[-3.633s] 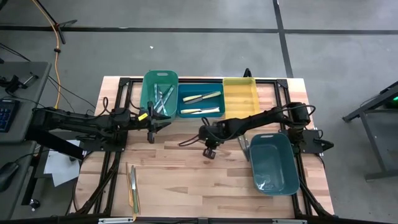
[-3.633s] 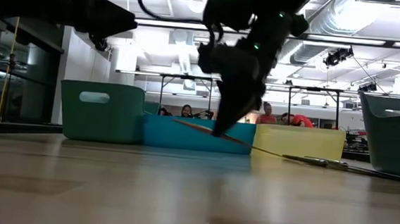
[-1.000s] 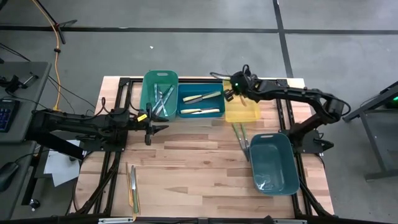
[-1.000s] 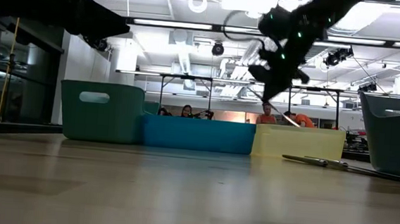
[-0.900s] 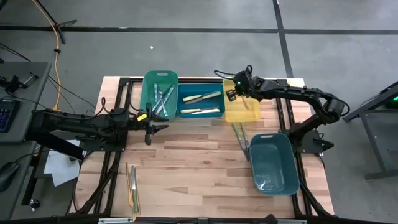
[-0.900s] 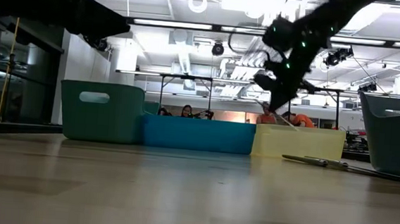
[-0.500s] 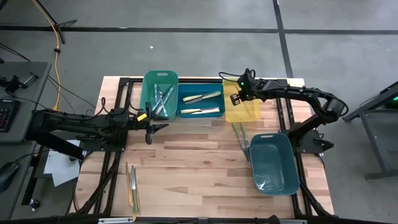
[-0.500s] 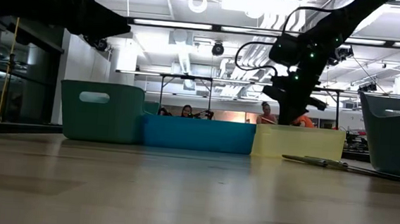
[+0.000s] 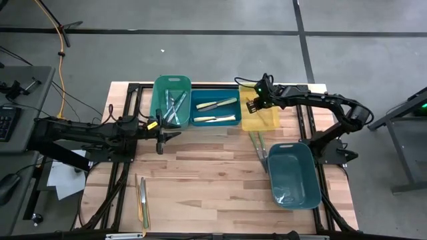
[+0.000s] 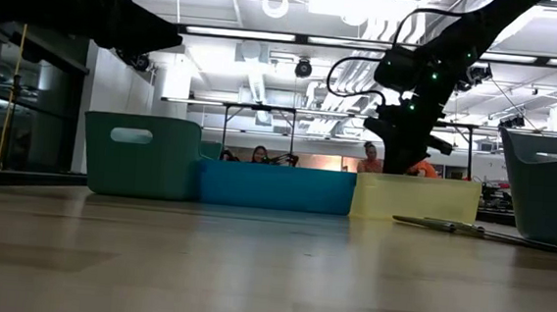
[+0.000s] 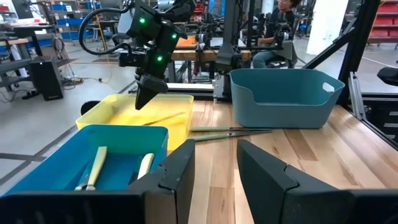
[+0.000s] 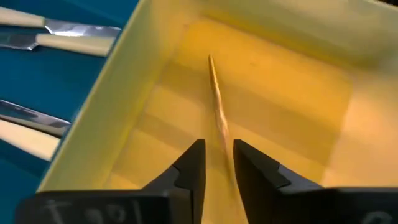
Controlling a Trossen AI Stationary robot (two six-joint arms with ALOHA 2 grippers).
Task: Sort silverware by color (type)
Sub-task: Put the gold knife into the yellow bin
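Note:
My right gripper (image 9: 253, 105) hangs open over the yellow bin (image 9: 268, 121), fingers pointing down into it (image 12: 217, 149). A thin brownish utensil (image 12: 216, 99) lies on the bin's floor, just ahead of the fingertips; the left wrist view shows it (image 11: 165, 117) resting there too. My left gripper (image 9: 160, 140) waits open above the table, beside the green bin (image 9: 172, 83). Two green-handled utensils (image 9: 259, 148) lie on the table beside the teal bin (image 9: 293, 177). More utensils (image 9: 141, 200) lie near the table's near-left corner.
The blue bin (image 9: 213, 112) between the green and yellow bins holds pale-handled knives (image 9: 217, 104). The green bin holds several clear-bluish utensils (image 9: 173, 107). The large teal bin stands at the table's right. Bare wood (image 9: 200, 173) spans the middle. People sit in the room beyond.
My right gripper has moved from above the middle of the table to over the yellow bin. The brownish utensil that hung slanting below its fingers is gone from the low view and now lies inside the bin.

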